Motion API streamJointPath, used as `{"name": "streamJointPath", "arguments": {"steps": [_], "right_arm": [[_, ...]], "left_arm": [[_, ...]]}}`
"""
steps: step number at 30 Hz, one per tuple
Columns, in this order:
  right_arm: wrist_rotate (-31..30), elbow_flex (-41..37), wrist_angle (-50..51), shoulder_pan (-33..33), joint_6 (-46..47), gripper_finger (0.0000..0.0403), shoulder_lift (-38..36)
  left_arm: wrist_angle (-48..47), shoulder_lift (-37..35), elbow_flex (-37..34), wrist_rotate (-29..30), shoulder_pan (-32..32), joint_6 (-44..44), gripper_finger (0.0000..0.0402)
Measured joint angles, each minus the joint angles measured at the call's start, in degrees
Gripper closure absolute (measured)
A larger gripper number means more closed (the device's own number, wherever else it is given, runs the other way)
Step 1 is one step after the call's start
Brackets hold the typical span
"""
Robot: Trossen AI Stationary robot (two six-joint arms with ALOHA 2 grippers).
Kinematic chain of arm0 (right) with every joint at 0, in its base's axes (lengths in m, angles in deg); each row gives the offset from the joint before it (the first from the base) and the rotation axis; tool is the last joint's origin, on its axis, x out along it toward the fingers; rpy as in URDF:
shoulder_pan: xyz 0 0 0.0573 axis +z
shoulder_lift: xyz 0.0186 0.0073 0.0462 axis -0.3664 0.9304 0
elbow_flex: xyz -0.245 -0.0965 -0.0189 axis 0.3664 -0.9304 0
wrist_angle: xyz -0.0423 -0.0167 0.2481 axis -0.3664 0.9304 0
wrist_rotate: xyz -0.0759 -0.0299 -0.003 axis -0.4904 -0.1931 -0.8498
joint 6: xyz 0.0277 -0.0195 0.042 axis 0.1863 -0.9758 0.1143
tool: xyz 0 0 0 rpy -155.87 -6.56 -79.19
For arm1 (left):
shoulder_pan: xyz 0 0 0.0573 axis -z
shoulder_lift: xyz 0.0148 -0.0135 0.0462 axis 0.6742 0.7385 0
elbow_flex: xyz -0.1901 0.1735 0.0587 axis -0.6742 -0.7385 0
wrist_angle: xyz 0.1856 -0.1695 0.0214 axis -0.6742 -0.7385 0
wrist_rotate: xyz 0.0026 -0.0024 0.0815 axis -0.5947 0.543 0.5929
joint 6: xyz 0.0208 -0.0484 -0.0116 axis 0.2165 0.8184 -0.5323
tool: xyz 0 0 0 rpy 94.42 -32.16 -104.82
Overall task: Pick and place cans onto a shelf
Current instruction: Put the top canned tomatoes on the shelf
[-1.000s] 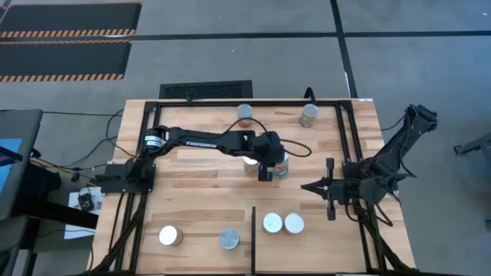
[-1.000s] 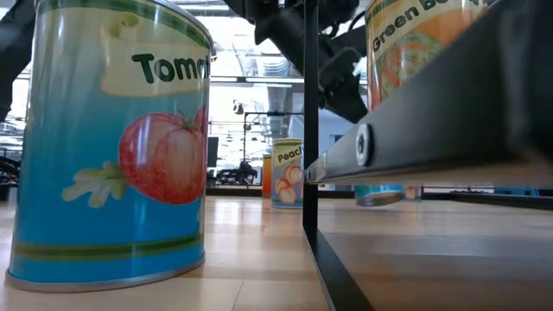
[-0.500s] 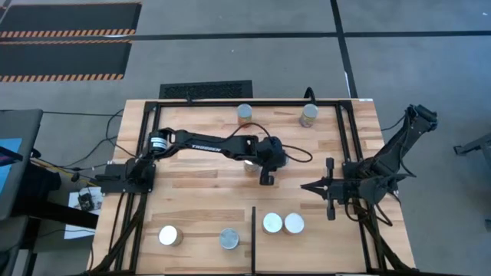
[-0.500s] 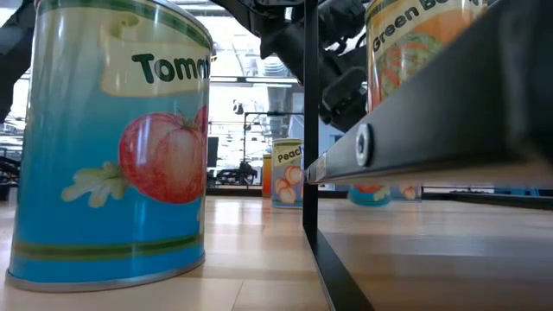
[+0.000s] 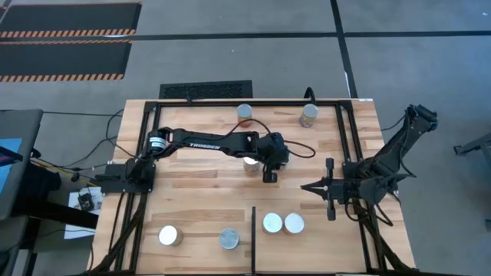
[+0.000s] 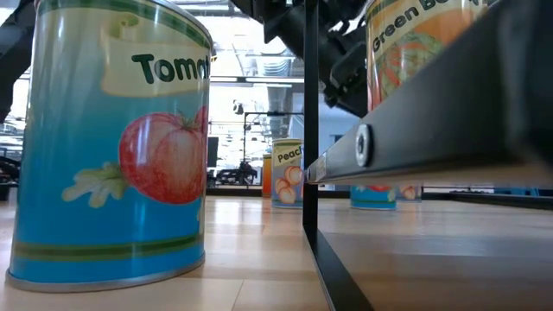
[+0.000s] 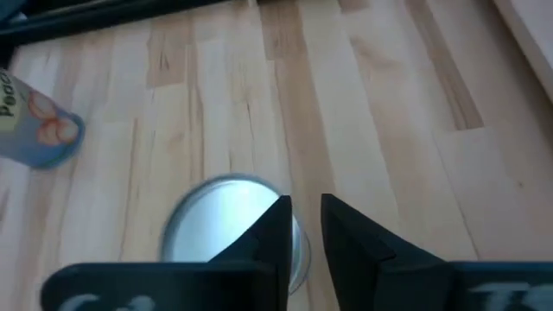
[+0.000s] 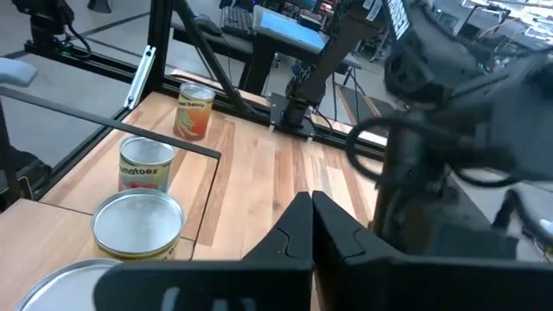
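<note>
My left gripper (image 5: 268, 175) is at mid-table, pointing down over a can with a silver top (image 7: 216, 226). In the left wrist view its fingers (image 7: 306, 207) stand a narrow gap apart, at the edge of that top. The high view hides this can under the gripper; the low view shows it as a blue can (image 6: 373, 197) standing on the wood. A peach can (image 5: 249, 163) stands just to its left. Two cans (image 5: 273, 223) (image 5: 294, 223) stand on the shelf (image 5: 307, 247), right of the divider bar (image 5: 253, 230). My right gripper (image 5: 305, 186) waits shut at the right. My left gripper comes at the silver-topped can from above, one fingertip (image 7: 278, 216) over the lid's rim (image 7: 259, 192) and the other just outside it. I cannot tell whether either finger touches the can. The can stands upright on the table.
Two cans (image 5: 244, 113) (image 5: 308, 115) stand at the far edge and two more (image 5: 168, 235) (image 5: 229, 238) at the near left. Black frame tubing (image 5: 347, 138) borders the wood. The peach can also shows in the left wrist view (image 7: 34, 130).
My left gripper has moved a little toward the table's right edge, from between the two mid-table cans to over the right-hand one, which it now hides in the high view.
</note>
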Motion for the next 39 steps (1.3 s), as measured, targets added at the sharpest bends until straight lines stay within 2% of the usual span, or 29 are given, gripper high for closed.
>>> {"name": "streamJointPath", "arguments": {"steps": [4,8,10,13,18,23,26,31,35,39], "right_arm": [[0.01,0.00,0.41,0.00,0.10,0.0395,0.00],[-0.36,0.00,4.45,0.00,3.00,0.0398,0.00],[-1.21,0.00,7.12,0.00,6.15,0.0398,0.00],[-2.04,-0.05,11.17,-0.12,10.88,0.0396,0.03],[-3.32,-3.61,11.33,-2.19,14.66,0.0399,0.05],[-1.55,-6.31,11.39,-8.93,21.40,0.0397,0.46],[4.72,-6.34,10.97,-14.76,22.33,0.0399,0.85],[15.41,-6.34,9.69,-23.34,18.04,0.0396,0.88],[20.57,-4.99,9.99,-27.93,14.31,0.0389,0.90],[25.97,-1.72,13.38,-32.31,13.64,0.0387,0.90]], "left_arm": [[-4.45,-0.04,4.03,0.12,0.17,-3.42,0.0336],[-4.37,-2.49,4.48,0.00,0.73,-4.48,0.0365],[-3.06,-4.28,3.61,-0.15,0.87,-4.48,0.0388],[2.94,-7.70,-1.75,-1.46,0.75,-2.95,0.0397],[18.70,-16.50,-18.96,-1.04,0.39,-0.63,0.0401],[34.82,-29.41,-39.29,-1.08,0.77,2.00,0.0401],[43.21,-37.49,-50.84,-1.07,1.38,4.67,0.0401],[56.37,-49.20,-67.98,-1.03,2.26,8.90,0.0401],[65.25,-56.58,-78.45,-1.01,2.32,11.83,0.0401],[68.83,-62.72,-86.49,0.06,2.14,12.51,0.0401]]}}
